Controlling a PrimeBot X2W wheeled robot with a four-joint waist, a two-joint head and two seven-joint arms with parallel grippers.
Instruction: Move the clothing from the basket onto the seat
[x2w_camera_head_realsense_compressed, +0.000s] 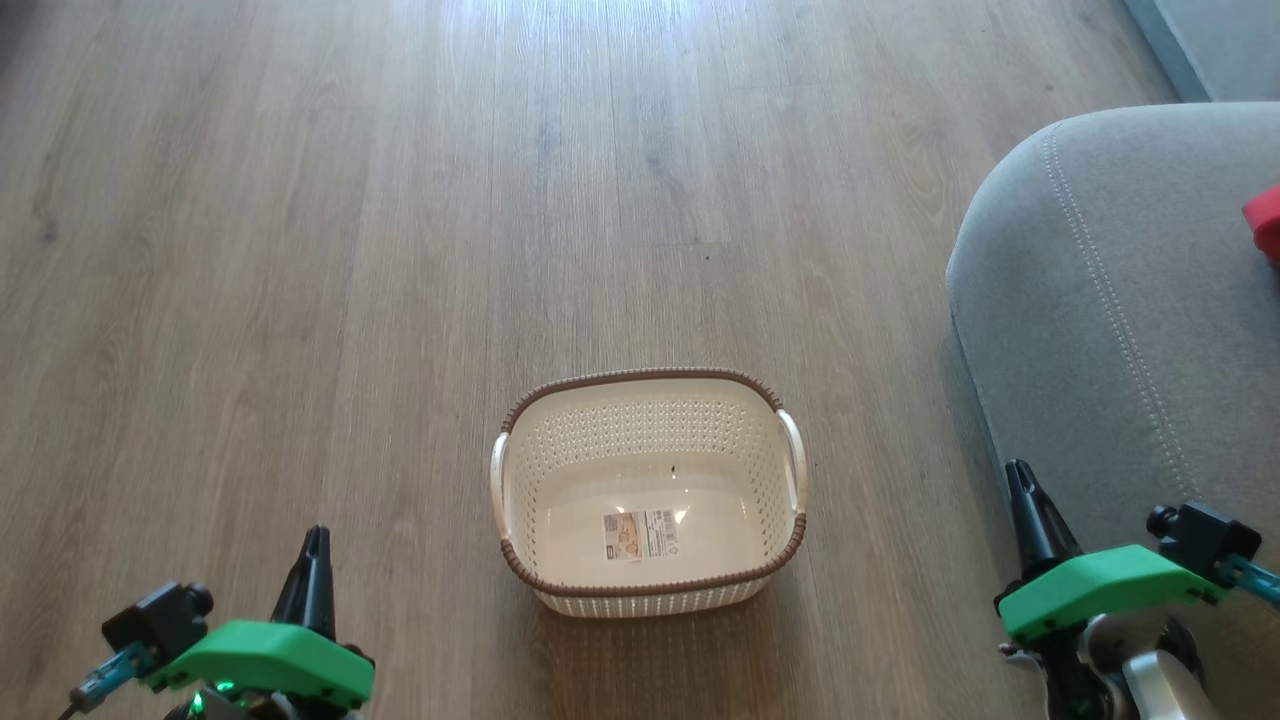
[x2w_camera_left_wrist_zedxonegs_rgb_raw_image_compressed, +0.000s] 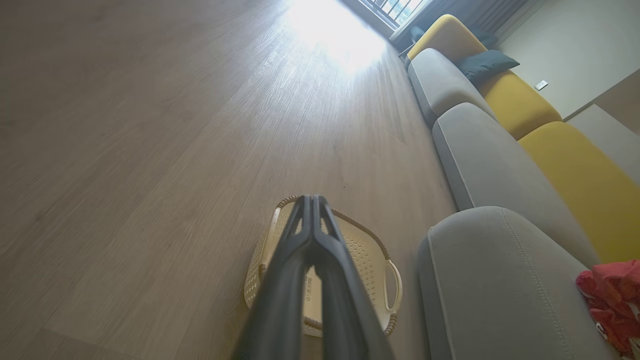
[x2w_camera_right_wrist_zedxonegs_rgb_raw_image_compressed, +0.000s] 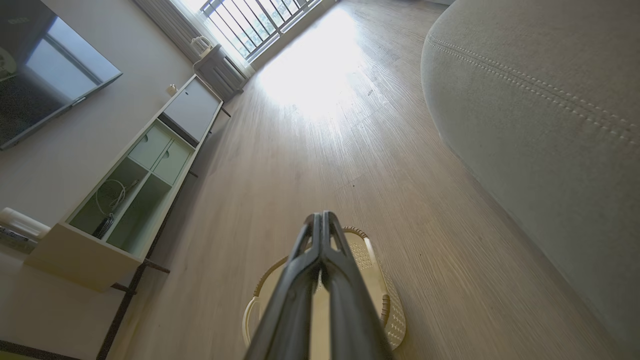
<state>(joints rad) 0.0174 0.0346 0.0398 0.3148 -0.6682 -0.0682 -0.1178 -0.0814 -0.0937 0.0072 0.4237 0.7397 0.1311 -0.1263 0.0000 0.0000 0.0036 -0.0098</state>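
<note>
Cream-white perforated plastic basket with brown braided rim (x2w_camera_head_realsense_compressed: 650, 440) is recorded standing on the wood-plank floor (x2w_camera_head_realsense_compressed: 300, 250); a label sticker (x2w_camera_head_realsense_compressed: 641, 535) is seen on its bottom. Bright red clothing (x2w_camera_head_realsense_compressed: 1265, 220) is found on the light grey upholstered seat (x2w_camera_head_realsense_compressed: 1100, 300), to the right of the basket and well apart from it. Left gripper (x2w_camera_head_realsense_compressed: 318, 540) is held left of the basket, right gripper (x2w_camera_head_realsense_compressed: 1018, 475) right of it. Both finger pairs are pressed together. The clothing is touched by neither gripper.

Left gripper (x2w_camera_left_wrist_zedxonegs_rgb_raw_image_compressed: 311, 201), jaws together, faces the basket (x2w_camera_left_wrist_zedxonegs_rgb_raw_image_compressed: 393, 280) — clothing (x2w_camera_left_wrist_zedxonegs_rgb_raw_image_compressed: 611, 295) on the seat (x2w_camera_left_wrist_zedxonegs_rgb_raw_image_compressed: 500, 290).
</note>
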